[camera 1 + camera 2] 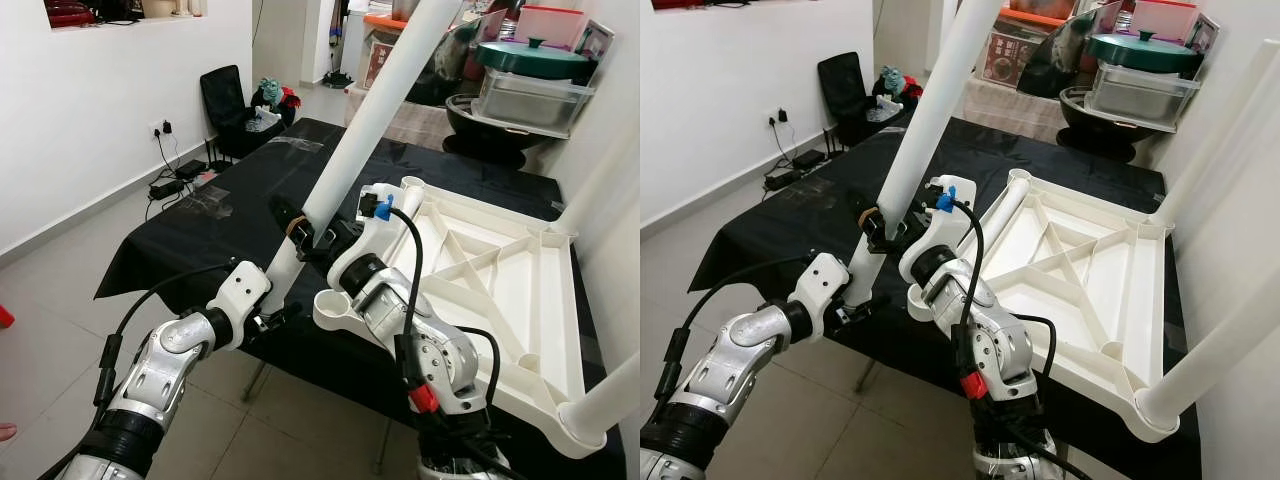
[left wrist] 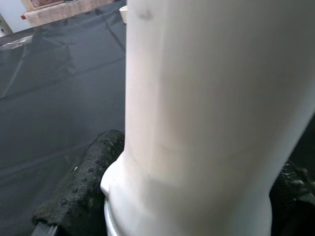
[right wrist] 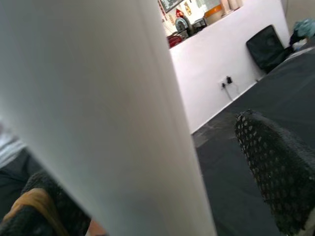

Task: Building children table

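Over black-draped bench (image 1: 200, 215): smooth white plastic leg (image 1: 375, 110), round tube, slanting up, top cut off by frame. Left end effector (image 1: 270, 318) clamped on its narrower lower end; textured black fingers (image 2: 78, 189) flank it. Right end effector (image 1: 310, 238) is open around leg higher up. Upturned white tabletop (image 1: 500, 290), ribbed underside, lies on bench beside arms; far corner legs partly cropped.
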You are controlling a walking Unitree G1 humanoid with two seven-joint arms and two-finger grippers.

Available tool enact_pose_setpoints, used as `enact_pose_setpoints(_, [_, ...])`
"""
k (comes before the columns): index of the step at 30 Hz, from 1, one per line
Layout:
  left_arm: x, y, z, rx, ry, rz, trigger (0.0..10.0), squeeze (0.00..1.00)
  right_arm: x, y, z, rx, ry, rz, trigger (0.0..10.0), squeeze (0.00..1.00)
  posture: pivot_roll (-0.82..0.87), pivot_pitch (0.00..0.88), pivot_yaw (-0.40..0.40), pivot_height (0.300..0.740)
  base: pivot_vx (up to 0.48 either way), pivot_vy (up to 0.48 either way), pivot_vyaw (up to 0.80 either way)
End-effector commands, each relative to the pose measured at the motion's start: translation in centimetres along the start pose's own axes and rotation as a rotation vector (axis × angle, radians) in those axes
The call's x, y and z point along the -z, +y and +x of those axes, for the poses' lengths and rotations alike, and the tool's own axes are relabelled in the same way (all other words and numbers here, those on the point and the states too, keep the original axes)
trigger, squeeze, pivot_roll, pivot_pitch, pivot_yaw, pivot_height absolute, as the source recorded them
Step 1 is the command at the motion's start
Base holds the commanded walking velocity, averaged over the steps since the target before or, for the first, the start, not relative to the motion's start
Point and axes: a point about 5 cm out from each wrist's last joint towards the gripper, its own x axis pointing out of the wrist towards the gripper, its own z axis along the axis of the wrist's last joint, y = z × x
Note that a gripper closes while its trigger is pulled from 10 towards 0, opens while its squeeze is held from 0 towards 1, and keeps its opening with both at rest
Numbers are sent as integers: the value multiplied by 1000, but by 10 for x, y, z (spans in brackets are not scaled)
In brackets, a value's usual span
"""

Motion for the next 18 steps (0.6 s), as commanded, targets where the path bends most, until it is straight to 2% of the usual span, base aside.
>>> enact_pose_setpoints(1, [-1,-3,4,7,-8,7,9137,0,10,31,9,-57,-42,214,10000,0,59,0,-90,740,0,0,0])
enact_pose_setpoints(6, [-4,-3,9,10,-13,9,9176,0,8,33,12,-33,-84,231,10000,0,58,0,-89,740,0,0,0])
enact_pose_setpoints(10, [-9,-5,12,27,-29,7,9412,0,8,29,13,19,-120,86,10000,0,65,0,-92,740,0,0,0])
enact_pose_setpoints(18, [-9,-6,13,48,-28,13,9451,0,7,22,13,61,-151,37,10000,0,70,0,-91,740,0,0,0])
